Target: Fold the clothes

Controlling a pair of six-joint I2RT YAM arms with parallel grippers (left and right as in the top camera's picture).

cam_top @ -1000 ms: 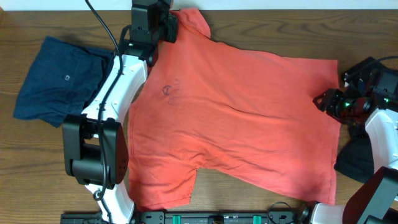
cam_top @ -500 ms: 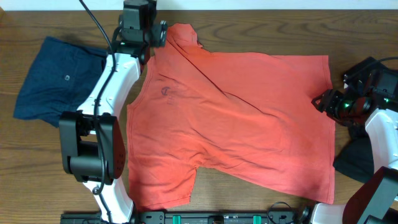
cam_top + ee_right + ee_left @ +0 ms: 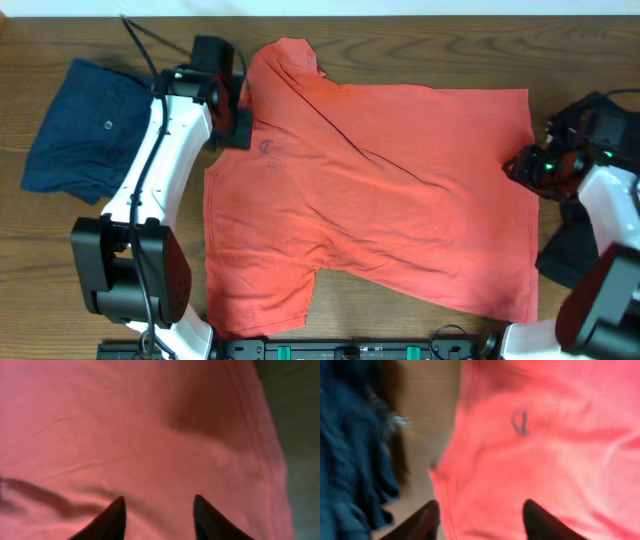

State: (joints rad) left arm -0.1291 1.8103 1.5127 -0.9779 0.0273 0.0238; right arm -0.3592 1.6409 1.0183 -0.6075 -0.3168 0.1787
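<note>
The coral-red T-shirt point(image 3: 400, 200) lies spread flat across the middle of the table, with a small dark print point(image 3: 270, 148) near its left side. My left gripper point(image 3: 240, 128) hovers at the shirt's upper left edge. In the left wrist view it point(image 3: 482, 510) is open, its fingertips point(image 3: 431, 519) straddling the shirt's hem point(image 3: 445, 490) with bare wood to the left. My right gripper point(image 3: 515, 165) sits at the shirt's right edge. It point(image 3: 159, 505) is open over wrinkled red cloth point(image 3: 150, 435), holding nothing.
A navy-blue garment point(image 3: 90, 130) lies crumpled at the far left, also seen in the left wrist view point(image 3: 350, 450). A black garment point(image 3: 565, 255) lies at the right near my right arm. The arms' base rail point(image 3: 350, 350) runs along the front edge.
My left gripper let go of the shirt's top corner and drew back along the left edge. The shirt had shifted left and flattened. The right gripper's jaws narrowed a little.
</note>
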